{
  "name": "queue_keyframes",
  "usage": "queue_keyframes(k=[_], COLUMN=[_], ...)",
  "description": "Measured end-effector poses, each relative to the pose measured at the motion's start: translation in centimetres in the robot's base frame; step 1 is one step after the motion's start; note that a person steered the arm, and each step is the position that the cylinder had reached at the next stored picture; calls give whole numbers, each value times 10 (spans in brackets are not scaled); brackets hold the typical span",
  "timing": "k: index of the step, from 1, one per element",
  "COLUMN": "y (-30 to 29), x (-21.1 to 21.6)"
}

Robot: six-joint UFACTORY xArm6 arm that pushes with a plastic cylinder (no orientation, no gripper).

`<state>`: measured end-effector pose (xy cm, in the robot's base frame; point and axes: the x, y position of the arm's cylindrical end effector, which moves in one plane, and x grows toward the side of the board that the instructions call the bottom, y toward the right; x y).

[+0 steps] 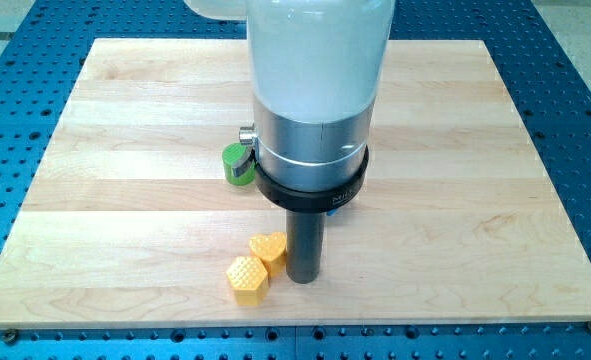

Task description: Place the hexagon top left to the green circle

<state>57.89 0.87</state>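
Note:
My tip (302, 277) rests on the board near the view's bottom centre. A yellow block (269, 248), shape unclear, lies just left of the tip, touching or nearly touching it. A yellow hexagon (246, 279) lies below and left of that block, touching it. The green circle (238, 164) sits higher up, left of the arm's body, which hides part of it. The hexagon is well below the green circle.
The wooden board (125, 120) lies on a blue perforated table (575, 120). The arm's wide white and silver body (315, 100) hides the board's centre and top. A small blue bit (331, 211) shows under the arm's black collar.

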Motion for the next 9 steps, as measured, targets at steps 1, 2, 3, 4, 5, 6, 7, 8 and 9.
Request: queue_keyframes(k=[1, 2, 3, 4, 5, 6, 7, 8, 9], y=[0, 12, 2, -61, -113, -148, -121, -106, -112], x=[0, 18, 39, 38, 11, -13, 11, -9, -64])
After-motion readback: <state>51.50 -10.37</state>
